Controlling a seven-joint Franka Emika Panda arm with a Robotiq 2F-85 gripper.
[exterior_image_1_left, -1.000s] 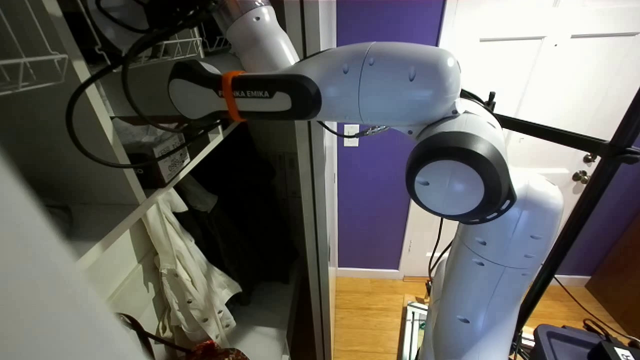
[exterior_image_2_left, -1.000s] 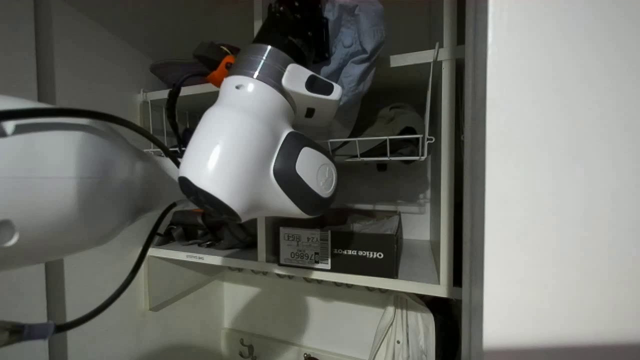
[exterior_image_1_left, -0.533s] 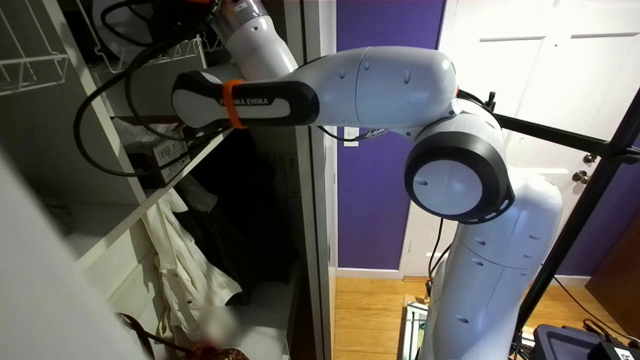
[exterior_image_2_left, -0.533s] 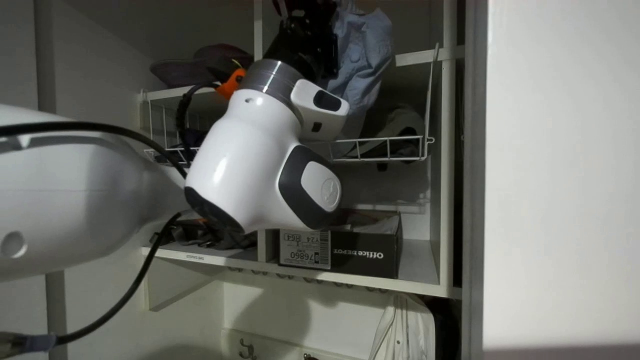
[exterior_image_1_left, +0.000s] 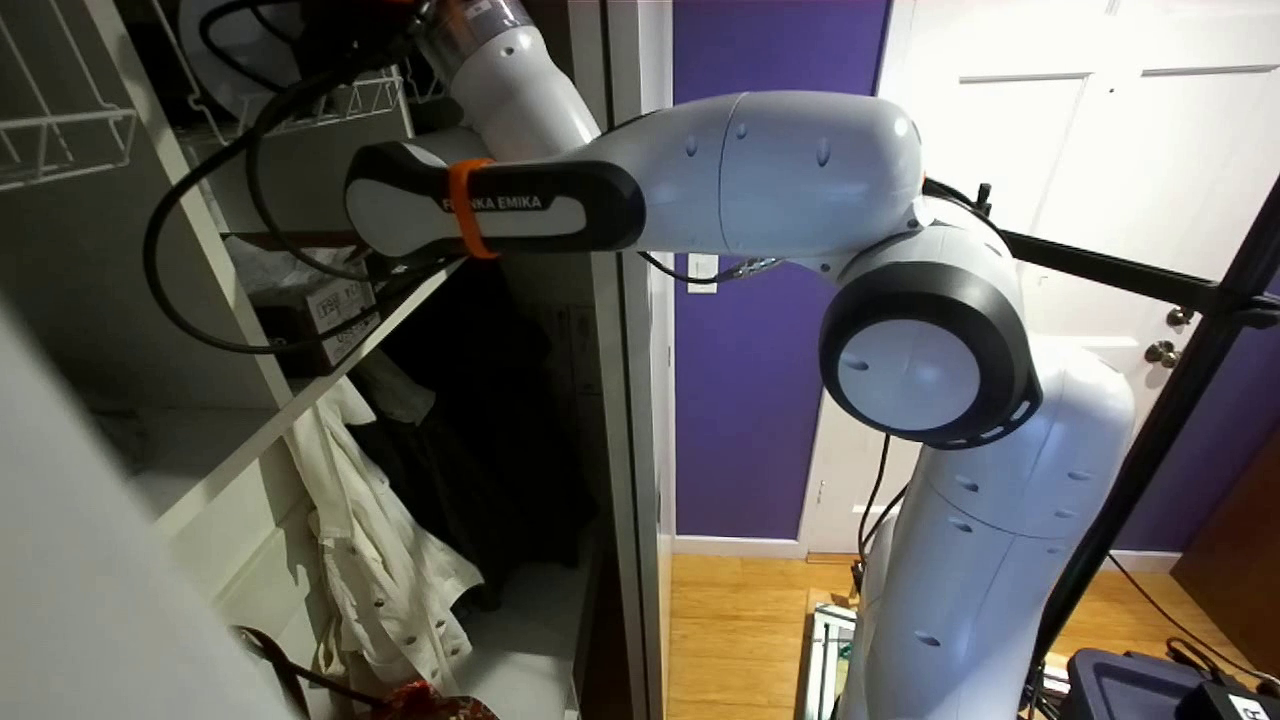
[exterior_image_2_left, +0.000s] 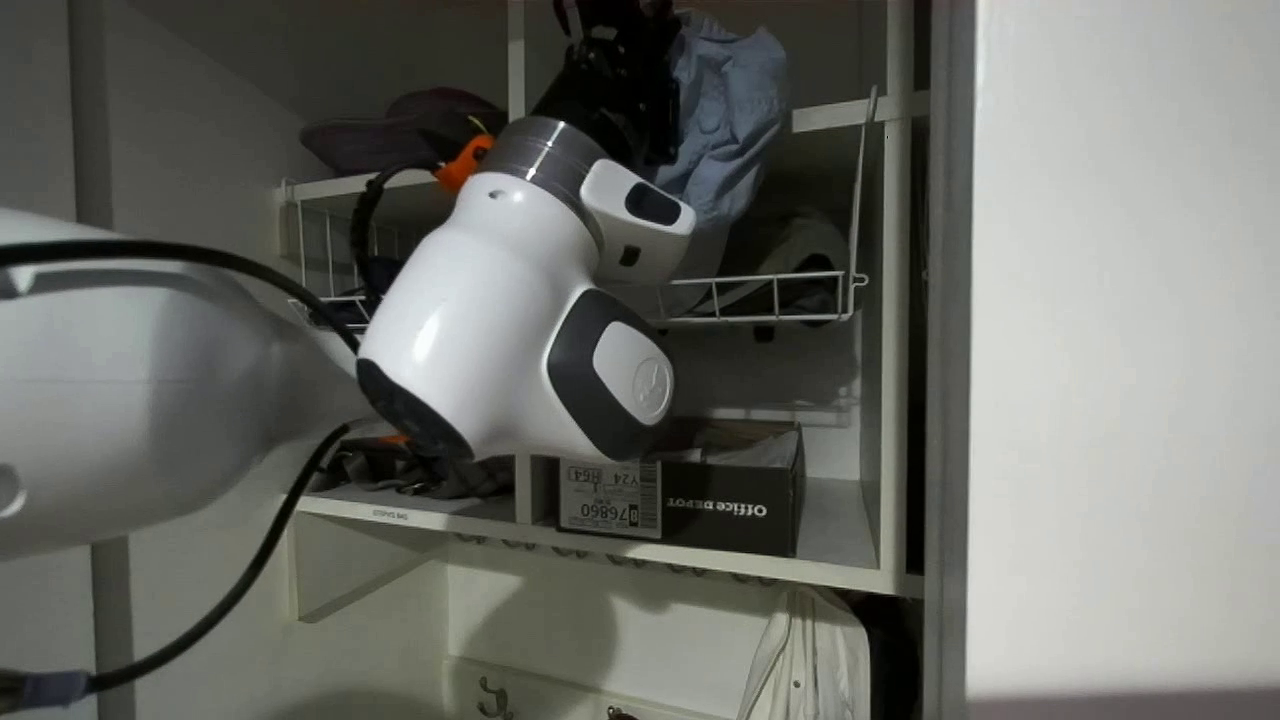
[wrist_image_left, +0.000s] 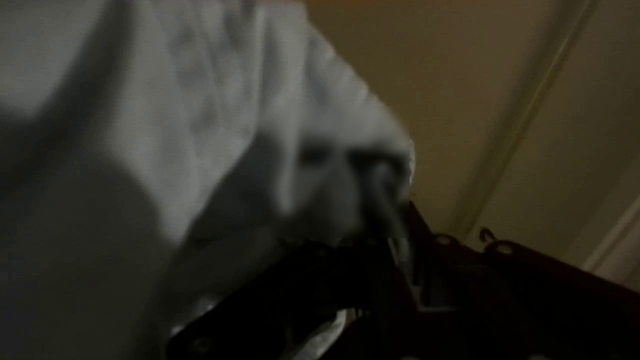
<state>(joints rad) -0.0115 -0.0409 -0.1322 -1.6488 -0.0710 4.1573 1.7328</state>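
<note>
My gripper (exterior_image_2_left: 620, 50) is high in the closet at the top of an exterior view, its fingertips cut off there by the frame edge. In the dark, blurred wrist view the fingers (wrist_image_left: 400, 235) are closed around a fold of light blue cloth (wrist_image_left: 330, 100). The cloth hangs beside the gripper and also shows in an exterior view (exterior_image_2_left: 725, 115), wrinkled, above the white wire basket (exterior_image_2_left: 770, 298). A dark and grey item (exterior_image_2_left: 800, 250) lies in that basket, behind the cloth. The cloth's full shape is hidden by the gripper and wrist.
A black Office Depot box (exterior_image_2_left: 725, 505) stands on the shelf below the arm. A purple hat (exterior_image_2_left: 400, 135) lies on the left upper shelf. A white jacket (exterior_image_1_left: 385, 540) hangs under the shelf. Closet posts (exterior_image_2_left: 897, 300) and a loose black cable (exterior_image_1_left: 150, 250) are near the arm.
The wrist, gripper and blue cloth have come down and slightly right in an exterior view, mostly in the first half second. Since then the arm has shifted only slightly. The cloth stays in the grip.
</note>
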